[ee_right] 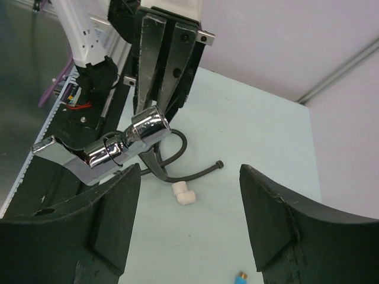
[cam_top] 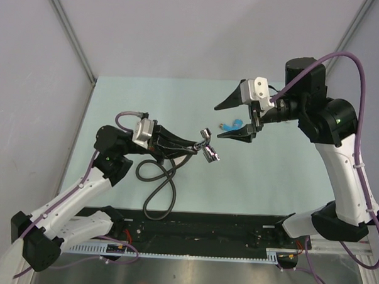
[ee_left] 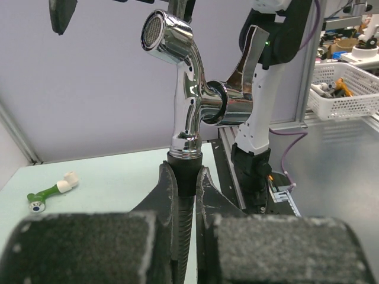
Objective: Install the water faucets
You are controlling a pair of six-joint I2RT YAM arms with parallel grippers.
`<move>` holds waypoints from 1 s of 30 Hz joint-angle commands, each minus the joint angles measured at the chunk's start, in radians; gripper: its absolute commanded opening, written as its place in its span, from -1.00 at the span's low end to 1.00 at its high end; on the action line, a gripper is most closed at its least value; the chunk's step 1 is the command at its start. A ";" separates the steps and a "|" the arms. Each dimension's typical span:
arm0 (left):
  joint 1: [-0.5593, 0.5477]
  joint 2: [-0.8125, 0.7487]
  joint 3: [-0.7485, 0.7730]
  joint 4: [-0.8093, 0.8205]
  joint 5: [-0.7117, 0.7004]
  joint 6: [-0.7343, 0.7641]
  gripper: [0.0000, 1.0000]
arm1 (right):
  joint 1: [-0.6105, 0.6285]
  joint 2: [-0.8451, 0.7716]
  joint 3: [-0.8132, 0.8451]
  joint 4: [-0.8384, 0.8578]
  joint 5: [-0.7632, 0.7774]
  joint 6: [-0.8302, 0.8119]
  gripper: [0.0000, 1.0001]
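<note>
The water faucet (cam_top: 206,144) is rigid chrome, probably weighty and slippery; grip its body, not the lever. It sits raised off the surface (cam_top: 270,177), with the left tool (ee_left: 183,183) clenched on the black hose (cam_top: 156,191) just beneath its base. The right tool (cam_top: 217,122) hangs level beside it, jaws spread wide.

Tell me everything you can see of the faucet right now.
The faucet is shiny chrome: a curved spout ending in a mesh aerator, a flat lever handle at the side, a collar at its base. It is held above the table, joined to a black ribbed hose that the left pincer clamps just below the collar. The open right pincer faces it without touching.
</note>
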 commanded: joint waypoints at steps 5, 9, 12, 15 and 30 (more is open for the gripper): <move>0.007 -0.007 0.057 0.026 0.022 0.006 -1.00 | 0.066 0.010 0.047 -0.013 -0.016 0.004 0.40; 0.007 -0.050 0.046 -0.064 -0.069 0.108 -1.00 | 0.106 0.003 0.047 0.005 0.104 0.094 0.35; 0.007 -0.081 0.036 -0.130 -0.157 0.189 -1.00 | 0.132 -0.010 0.046 0.030 0.196 0.185 0.34; 0.007 -0.094 0.023 -0.169 -0.223 0.244 -1.00 | 0.164 -0.029 0.047 0.064 0.247 0.277 0.33; -0.006 -0.085 0.016 -0.207 -0.307 0.386 -1.00 | 0.250 0.095 0.161 0.019 0.440 0.557 0.15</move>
